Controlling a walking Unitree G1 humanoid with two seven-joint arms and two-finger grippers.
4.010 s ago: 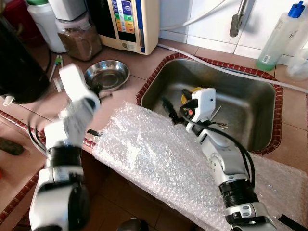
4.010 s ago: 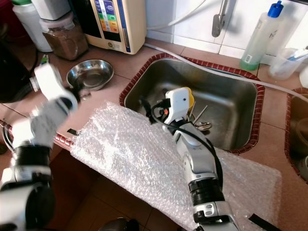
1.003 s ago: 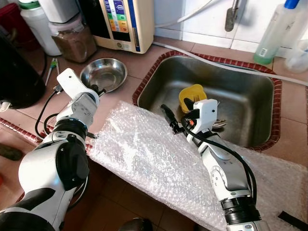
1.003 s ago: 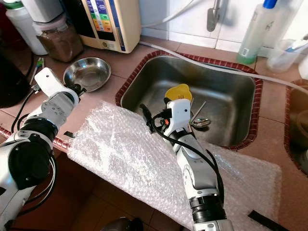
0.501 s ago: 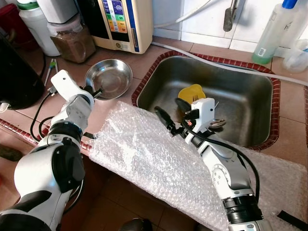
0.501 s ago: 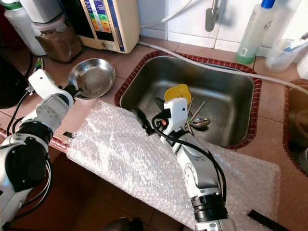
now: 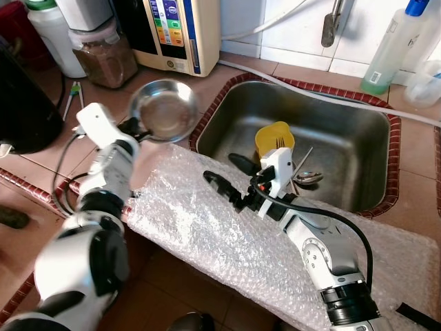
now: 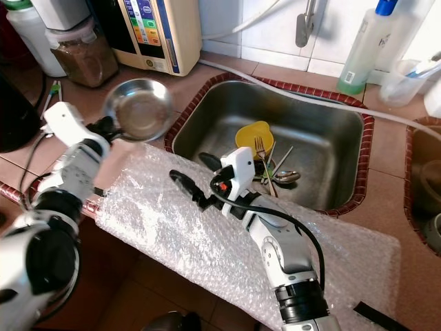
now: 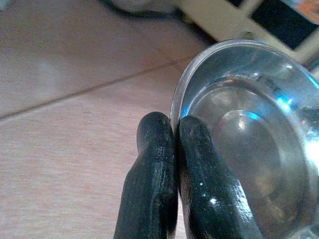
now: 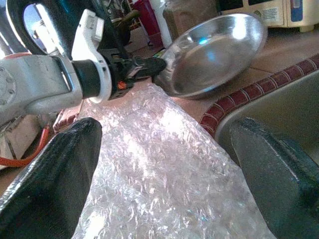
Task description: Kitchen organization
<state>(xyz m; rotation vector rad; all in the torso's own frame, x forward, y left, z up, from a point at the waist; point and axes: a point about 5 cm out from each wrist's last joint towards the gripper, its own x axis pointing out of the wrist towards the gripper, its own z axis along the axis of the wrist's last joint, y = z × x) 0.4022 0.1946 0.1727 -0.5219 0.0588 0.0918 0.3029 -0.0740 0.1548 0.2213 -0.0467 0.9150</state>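
I have the steel bowl [image 7: 164,109] pinched by its rim in the left gripper [image 7: 136,128]; the left wrist view shows the 2 black fingers [image 9: 149,164] clamped together on the edge, 1 outside the wall and 1 inside. In the left eye view the bowl sits at upper centre-left, tilted and, by the right wrist view, lifted clear of the tiled counter [image 7: 48,152], just left of the sink [image 7: 375,131] rim.

The relation my next move turns on: the bowl lies up and to the left of my right gripper [image 7: 222,175], with the bubble wrap sheet [image 7: 207,221] spread between them across the lower centre of the frame. The right gripper's fingers are spread wide with nothing in them, hovering above the wrap's upper edge and pointing straight at the bowl, as the right wrist view confirms [image 10: 214,50].

The left arm is plainly the nearer one. I judge the bowl must travel down and right, either onto the wrap or over the rim into the sink, where a yellow cup [image 7: 275,137] and cutlery [image 7: 303,176] lie.
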